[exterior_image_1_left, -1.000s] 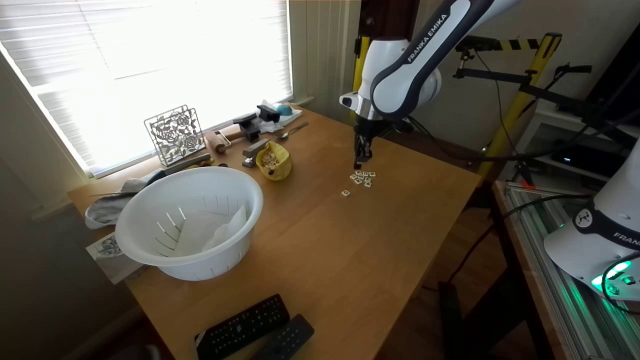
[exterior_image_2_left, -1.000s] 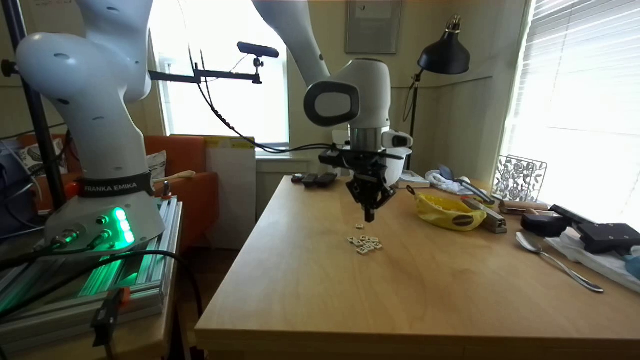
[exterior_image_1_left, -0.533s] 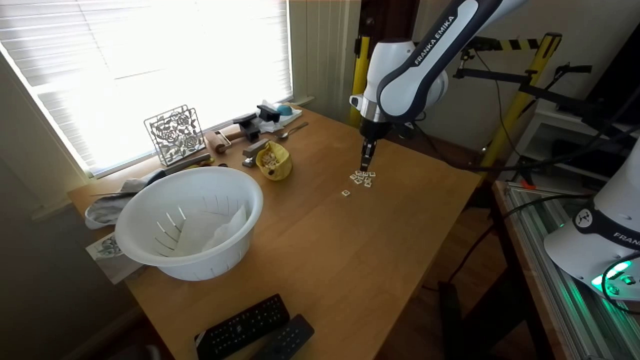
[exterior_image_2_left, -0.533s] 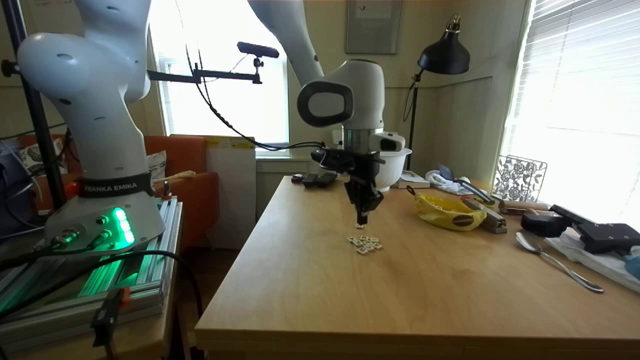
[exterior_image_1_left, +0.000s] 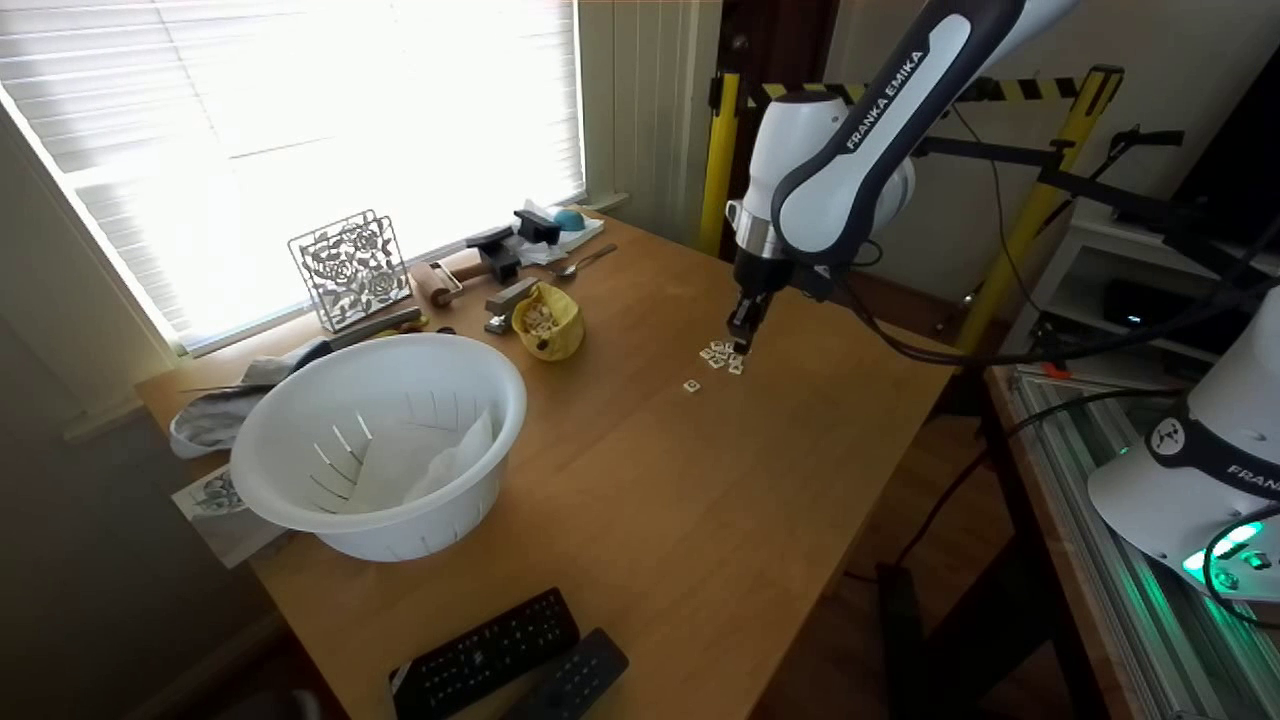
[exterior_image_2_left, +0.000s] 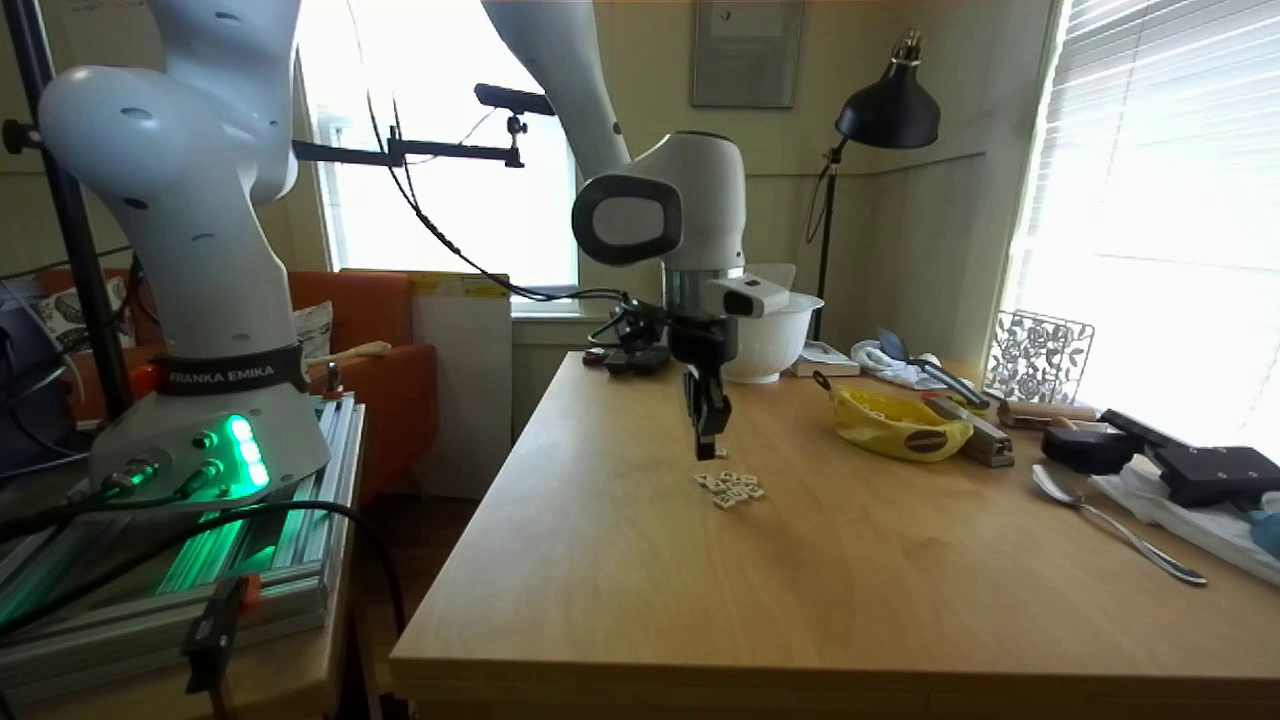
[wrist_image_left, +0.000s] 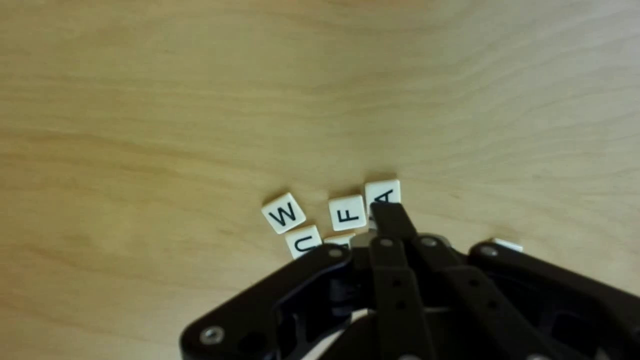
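Note:
My gripper (exterior_image_1_left: 741, 345) is black and points down above the table, close to a small pile of white letter tiles (exterior_image_1_left: 715, 356). In an exterior view its fingertips (exterior_image_2_left: 705, 452) hang a little above the table, on the far side of the pile (exterior_image_2_left: 730, 488). In the wrist view the fingers (wrist_image_left: 392, 215) are together, with nothing seen between them. They partly cover an A tile (wrist_image_left: 384, 189). An F tile (wrist_image_left: 347, 213), a W tile (wrist_image_left: 283, 213) and a U tile (wrist_image_left: 302, 240) lie beside it. A single tile (exterior_image_1_left: 692, 386) lies apart from the pile.
A yellow banana-shaped pouch (exterior_image_1_left: 550, 325) holds more tiles. A white colander (exterior_image_1_left: 380, 440) and black remotes (exterior_image_1_left: 490, 650) stand on the wooden table (exterior_image_1_left: 660, 520). A stapler (exterior_image_2_left: 970, 430), a spoon (exterior_image_2_left: 1120, 530) and a metal rose holder (exterior_image_1_left: 352, 268) lie along the window side.
My gripper has moved toward the robot's base side and slightly lower, and its wrist has turned. The tiles and other objects have not visibly moved.

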